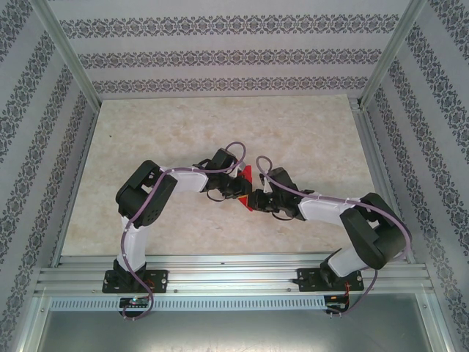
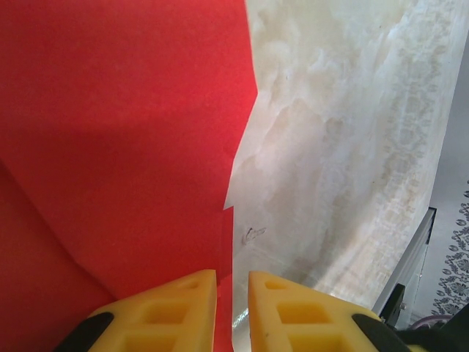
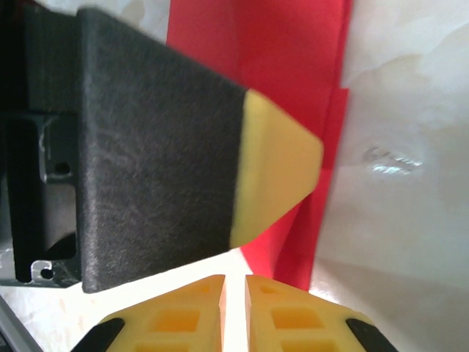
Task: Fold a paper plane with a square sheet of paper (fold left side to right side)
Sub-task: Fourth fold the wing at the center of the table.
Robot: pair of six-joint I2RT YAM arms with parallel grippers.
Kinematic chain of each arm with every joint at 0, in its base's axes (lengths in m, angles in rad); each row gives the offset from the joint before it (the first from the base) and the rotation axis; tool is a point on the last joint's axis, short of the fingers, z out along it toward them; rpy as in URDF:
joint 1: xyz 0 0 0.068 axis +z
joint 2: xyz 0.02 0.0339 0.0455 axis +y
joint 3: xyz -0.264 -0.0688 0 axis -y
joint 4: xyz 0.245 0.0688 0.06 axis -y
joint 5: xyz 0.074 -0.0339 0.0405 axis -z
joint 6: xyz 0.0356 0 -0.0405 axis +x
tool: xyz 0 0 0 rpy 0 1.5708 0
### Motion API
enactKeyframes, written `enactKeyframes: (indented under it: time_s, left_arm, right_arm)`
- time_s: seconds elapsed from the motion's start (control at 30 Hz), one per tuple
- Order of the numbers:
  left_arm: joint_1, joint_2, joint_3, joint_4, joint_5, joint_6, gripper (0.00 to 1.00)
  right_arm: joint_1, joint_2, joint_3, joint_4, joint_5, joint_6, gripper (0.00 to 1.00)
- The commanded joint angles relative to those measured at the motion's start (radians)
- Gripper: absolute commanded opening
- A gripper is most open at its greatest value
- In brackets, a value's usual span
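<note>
As left hand [image 2: 231, 277] pinches red paper [image 2: 124, 132], right hand [image 3: 234, 279] alongside

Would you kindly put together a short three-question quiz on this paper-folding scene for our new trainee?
1. True or false: the square sheet of paper lies at the far edge of the table.
2. In the left wrist view, which side does the red paper fill? A left; B right; C neither.
3. In the right wrist view, what colour are the fingertips of the right gripper?
Key: 1 false, it is mid-table; 2 A; 3 yellow.
</note>
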Motion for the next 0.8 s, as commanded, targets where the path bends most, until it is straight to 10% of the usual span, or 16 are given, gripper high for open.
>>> enactKeyframes:
  time_s: [0.0, 0.77]
  left_arm:
    - [-0.016, 0.03, 0.017, -0.032, -0.045, 0.007, 0.21]
    - [-0.016, 0.032, 0.018, -0.042, -0.052, 0.011, 0.21]
  right_arm:
    - [0.021, 0.014, 0.025, 0.062, -0.01, 0.016, 0.15]
    - [0.022, 0.055, 0.043, -0.07, 0.087, -0.016, 0.16]
